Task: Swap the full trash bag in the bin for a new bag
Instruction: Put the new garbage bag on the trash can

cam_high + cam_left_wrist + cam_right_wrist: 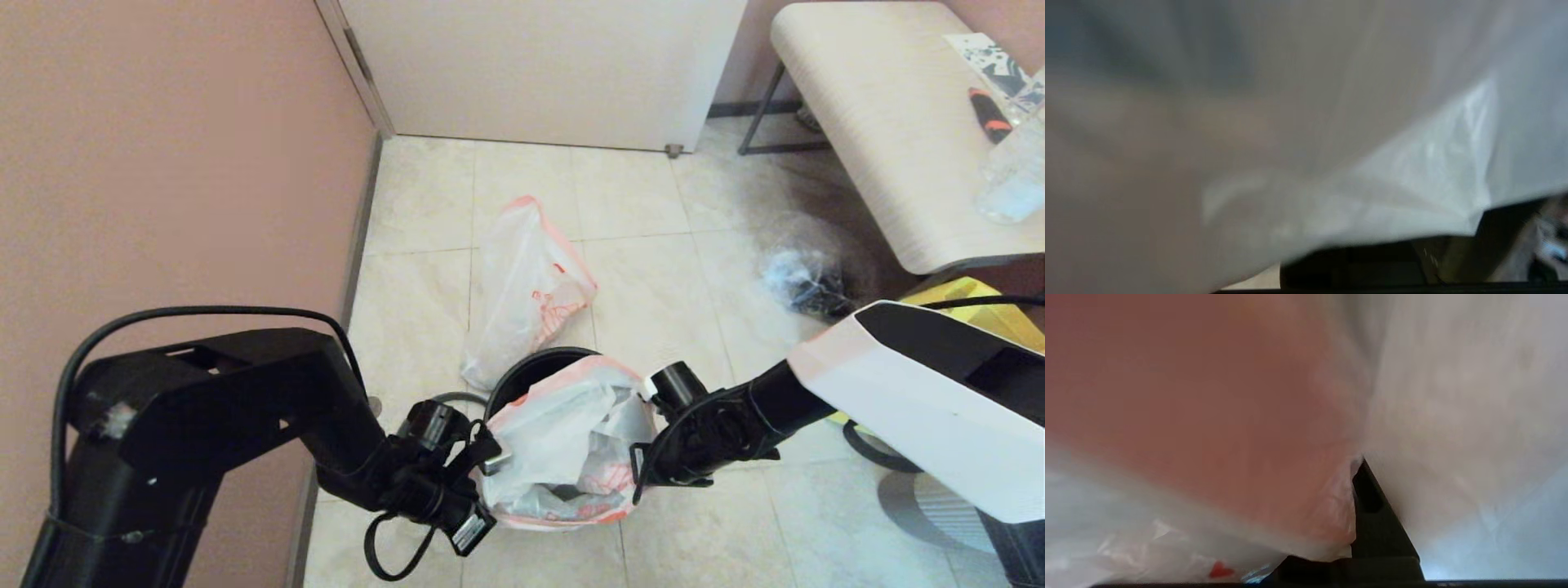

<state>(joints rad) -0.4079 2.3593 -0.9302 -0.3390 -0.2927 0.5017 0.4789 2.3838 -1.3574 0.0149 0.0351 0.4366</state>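
Tiled floor in a corner between a pink wall and a white door; a pale desk (882, 139) stands at the right. The bin (535, 367) sits on the floor, mostly hidden by an empty bag (563, 445) being fitted over it, whose mouth rises above the rim. The left pincer (487, 457) is at the bag's left edge and the right pincer (639, 469) at its right edge; both wrist views are filled with plastic film, but the right one is shut, likely pinching the rim; whether the left is spread or pinching the rim cannot be told. Another bag (526, 290) lies crumpled on the floor just behind the bin.

Judged handling: the film is thin, soft and slippery and will stretch or tear under a point load; the bag looks empty, with only loose folds inside. The pink-orange rim, gathered double, offers the best hold, taken on opposite sides and lifted evenly.
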